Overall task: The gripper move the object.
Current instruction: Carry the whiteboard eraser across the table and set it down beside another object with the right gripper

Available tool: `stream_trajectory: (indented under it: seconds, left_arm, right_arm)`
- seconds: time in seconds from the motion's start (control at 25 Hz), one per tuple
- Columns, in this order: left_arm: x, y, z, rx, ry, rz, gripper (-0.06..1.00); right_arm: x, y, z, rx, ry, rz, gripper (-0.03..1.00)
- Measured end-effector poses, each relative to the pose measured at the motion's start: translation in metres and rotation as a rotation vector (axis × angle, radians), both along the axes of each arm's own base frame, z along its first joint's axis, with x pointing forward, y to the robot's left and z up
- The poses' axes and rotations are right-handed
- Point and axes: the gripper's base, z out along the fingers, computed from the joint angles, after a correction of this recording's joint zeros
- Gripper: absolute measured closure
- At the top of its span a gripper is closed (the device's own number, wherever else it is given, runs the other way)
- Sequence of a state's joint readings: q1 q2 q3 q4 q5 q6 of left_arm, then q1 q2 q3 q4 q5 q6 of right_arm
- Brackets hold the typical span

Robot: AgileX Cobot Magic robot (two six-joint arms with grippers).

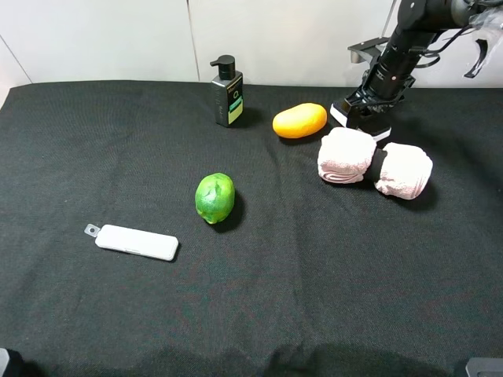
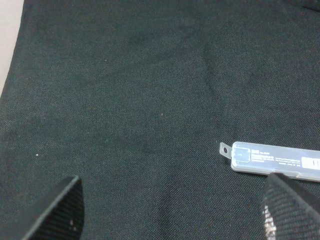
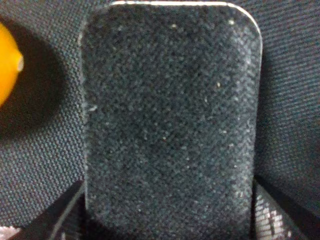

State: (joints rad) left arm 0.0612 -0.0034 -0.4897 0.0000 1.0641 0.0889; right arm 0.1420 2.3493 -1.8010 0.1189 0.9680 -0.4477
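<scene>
On the surface [image 1: 330, 283]: bottle [image 1: 226, 93] at rear; oval fruit [image 1: 299, 120] right of it; eraser [image 3: 170, 125] farther right, between my right jaws; two rolled towels [image 1: 346, 155] just before the eraser; round fruit [image 1: 214, 198] centre; slim bar [image 1: 135, 242] front left.

The right arm [image 1: 402, 43], at 1 o'clock in the high view, is made of thick, glossy black cylindrical links. A flat grey bracket [image 1: 366, 49] juts from it toward 9 o'clock. Thin black cables [image 1: 438, 43] loop off toward 3 o'clock, where a translucent wrapping [image 1: 482, 33] covers the next link. The right gripper [image 1: 363, 108] is a squat dark block with dull black fingers [image 3: 280, 200]. The left gripper [image 2: 172, 212] shows 2 black fingers [image 2: 57, 212] with ribbed, woven-looking pads speckled with pale lint.
</scene>
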Motion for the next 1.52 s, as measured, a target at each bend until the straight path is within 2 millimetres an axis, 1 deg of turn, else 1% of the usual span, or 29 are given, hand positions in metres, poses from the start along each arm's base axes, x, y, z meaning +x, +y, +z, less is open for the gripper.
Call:
stream_trajectory:
  seconds: [0.4,0.64,1.24,1.36,1.52]
  left_arm:
    - [0.0000,0.0000,0.0000,0.000,0.000,0.000,0.18]
    - [0.0000,0.0000,0.0000,0.000,0.000,0.000,0.18]
    - [0.0000,0.0000,0.0000,0.000,0.000,0.000,0.18]
    - [0.0000,0.0000,0.0000,0.000,0.000,0.000,0.18]
    - [0.0000,0.0000,0.0000,0.000,0.000,0.000,0.18]
  right_arm:
    - [0.0000,0.0002,-0.0005,0.002,0.001,-0.001,0.51]
    - [-0.0002,0.0001,-0.0070,0.000,0.015,-0.001,0.51]
    - [0.0003,0.0000,-0.0075,-0.002,0.011,0.000,0.50]
    - [0.0006,-0.0007,-0.0075,-0.011,0.007,0.004,0.46]
    - [0.0012,-0.0014,-0.0075,-0.018,-0.001,0.008,0.31]
